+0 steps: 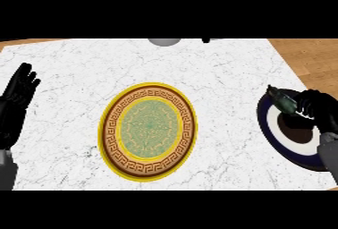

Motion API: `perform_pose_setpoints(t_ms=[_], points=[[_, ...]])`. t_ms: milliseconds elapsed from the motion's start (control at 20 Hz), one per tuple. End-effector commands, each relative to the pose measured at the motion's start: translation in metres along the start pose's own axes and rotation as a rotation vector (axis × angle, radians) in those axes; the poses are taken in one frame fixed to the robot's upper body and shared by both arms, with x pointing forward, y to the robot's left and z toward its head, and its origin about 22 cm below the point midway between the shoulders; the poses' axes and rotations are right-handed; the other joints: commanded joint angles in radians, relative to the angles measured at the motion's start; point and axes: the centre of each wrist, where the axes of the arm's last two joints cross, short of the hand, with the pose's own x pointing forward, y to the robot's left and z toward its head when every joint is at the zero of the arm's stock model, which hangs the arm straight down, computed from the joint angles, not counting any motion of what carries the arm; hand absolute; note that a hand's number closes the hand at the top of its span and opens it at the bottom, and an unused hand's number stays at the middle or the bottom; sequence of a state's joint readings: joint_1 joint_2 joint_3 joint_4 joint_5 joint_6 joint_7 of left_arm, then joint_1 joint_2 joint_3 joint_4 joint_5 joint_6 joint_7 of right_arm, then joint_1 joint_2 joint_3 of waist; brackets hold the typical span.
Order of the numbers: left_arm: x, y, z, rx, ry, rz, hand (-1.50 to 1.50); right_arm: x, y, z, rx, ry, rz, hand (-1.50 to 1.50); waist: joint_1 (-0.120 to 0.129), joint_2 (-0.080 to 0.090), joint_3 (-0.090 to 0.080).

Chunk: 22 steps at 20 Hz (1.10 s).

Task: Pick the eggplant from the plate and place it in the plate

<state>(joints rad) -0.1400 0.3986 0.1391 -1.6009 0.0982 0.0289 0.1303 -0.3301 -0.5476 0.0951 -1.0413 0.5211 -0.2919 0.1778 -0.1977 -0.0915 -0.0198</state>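
Observation:
A dark eggplant [280, 100] with a greenish stem end lies over the far left rim of a dark blue plate [269, 129] with a white ring and brown centre, at the counter's right edge. My right hand [319, 110] is curled round the eggplant's right end, and hides that part. A gold-rimmed plate [148, 131] with a brown key pattern and green centre sits in the middle of the counter with nothing on it. My left hand [16, 99] rests open at the left edge, fingers up.
The white marble counter [218, 71] ends close to the dark plate on the right, with wooden floor [310, 53] beyond. A grey round object [165, 41] and a small dark thing [206, 40] show at the far edge.

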Motion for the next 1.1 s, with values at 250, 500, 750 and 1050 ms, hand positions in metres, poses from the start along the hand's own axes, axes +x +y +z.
perform_pose_setpoints(t_ms=[250, 500, 750, 1050], points=[[0.005, 0.000, -0.002, -0.031, -0.030, 0.007, 0.00, 0.132, 0.027, 0.053, -0.077, -0.193, -0.234, 1.50, 0.056, 0.025, 0.003], [0.010, -0.018, -0.005, -0.064, -0.061, 0.036, 0.00, 0.187, 0.022, 0.094, -0.098, -0.190, -0.244, 1.50, 0.078, 0.043, 0.006], [0.021, -0.026, -0.009, -0.122, -0.088, 0.051, 0.00, 0.254, 0.009, 0.144, -0.128, -0.122, -0.291, 1.50, 0.141, 0.063, 0.013], [0.025, -0.039, -0.013, -0.174, -0.133, 0.070, 0.00, 0.309, 0.009, 0.167, -0.167, 0.015, -0.212, 1.50, 0.202, 0.087, 0.018]])
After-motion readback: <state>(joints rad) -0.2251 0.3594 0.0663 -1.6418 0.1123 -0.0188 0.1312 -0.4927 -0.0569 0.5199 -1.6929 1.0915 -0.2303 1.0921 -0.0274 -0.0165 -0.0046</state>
